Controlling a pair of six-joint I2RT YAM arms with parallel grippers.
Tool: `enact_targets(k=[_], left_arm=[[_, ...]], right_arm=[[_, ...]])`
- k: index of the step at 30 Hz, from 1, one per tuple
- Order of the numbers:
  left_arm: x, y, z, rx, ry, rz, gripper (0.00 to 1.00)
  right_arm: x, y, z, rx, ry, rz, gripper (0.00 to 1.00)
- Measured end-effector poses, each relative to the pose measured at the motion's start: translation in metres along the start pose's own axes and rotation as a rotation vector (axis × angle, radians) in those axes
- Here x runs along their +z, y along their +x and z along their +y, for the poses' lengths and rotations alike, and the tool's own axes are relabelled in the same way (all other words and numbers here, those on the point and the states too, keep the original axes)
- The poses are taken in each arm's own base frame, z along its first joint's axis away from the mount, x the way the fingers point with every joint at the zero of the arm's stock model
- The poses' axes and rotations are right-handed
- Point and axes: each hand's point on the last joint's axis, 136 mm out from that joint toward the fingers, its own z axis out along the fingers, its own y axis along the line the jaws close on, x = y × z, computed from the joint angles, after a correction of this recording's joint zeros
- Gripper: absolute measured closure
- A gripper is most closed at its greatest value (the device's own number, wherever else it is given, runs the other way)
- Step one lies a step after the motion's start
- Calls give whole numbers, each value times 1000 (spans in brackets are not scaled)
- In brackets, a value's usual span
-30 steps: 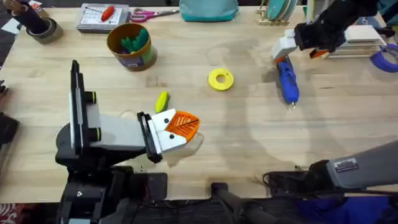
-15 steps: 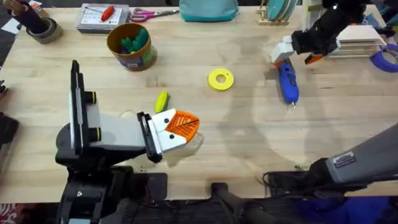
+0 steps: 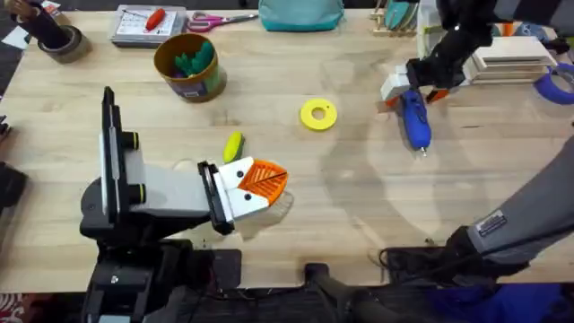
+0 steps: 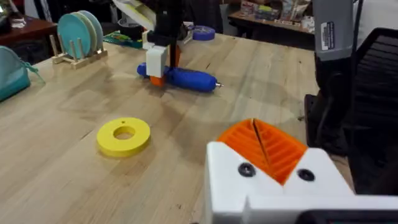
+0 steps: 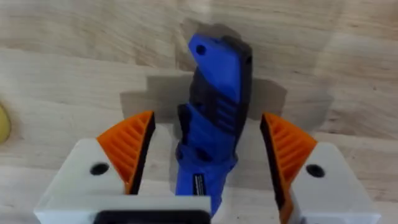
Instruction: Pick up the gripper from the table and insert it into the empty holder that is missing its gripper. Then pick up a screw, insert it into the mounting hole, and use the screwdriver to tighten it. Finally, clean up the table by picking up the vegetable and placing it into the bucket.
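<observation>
The blue screwdriver (image 3: pixel 415 118) lies on the table at the right, its dark tip toward the front edge. My right gripper (image 3: pixel 413 92) is lowered over its rear end, open, with one orange pad on each side of the blue body (image 5: pixel 211 118) and a gap at both. My left gripper (image 3: pixel 267 179) rests low at the centre left, its orange pads (image 4: pixel 264 146) pressed together on nothing. The vegetable (image 3: pixel 233 145), a yellow and green corn cob, lies just behind it. The bucket (image 3: pixel 188 65) stands at the back left. The loose gripper, the empty holder and the screw are out of view.
A flat yellow ring (image 3: pixel 318 114) lies mid-table. Along the back edge are a grey tape roll (image 3: pixel 61 43), a tray with a red-handled tool (image 3: pixel 148 22), scissors (image 3: pixel 220 18), a teal bag (image 3: pixel 300 13) and a plate rack (image 3: pixel 404 13). White boxes (image 3: pixel 516 58) and a blue tape roll (image 3: pixel 560 82) sit far right.
My right gripper has moved left and down, from beside the white boxes to straddle the screwdriver's rear end. The left arm and the other things have not moved.
</observation>
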Motion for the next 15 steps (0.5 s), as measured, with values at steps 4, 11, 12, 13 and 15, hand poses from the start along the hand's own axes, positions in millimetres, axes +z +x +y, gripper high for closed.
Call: enact_targets(k=[4,11,12,13,15], left_arm=[[0,0,0,0,0,0,985],[0,0,0,0,0,0,985],[0,0,0,0,0,0,985],[0,0,0,0,0,0,985],[0,0,0,0,0,0,985]], right_arm=[[9,-1,0,0,-2,14,5],[11,-1,0,0,-2,18,10],[11,-1,0,0,-2,18,11],[11,-1,0,0,-1,18,20],[11,-1,-1,0,2,17,61]])
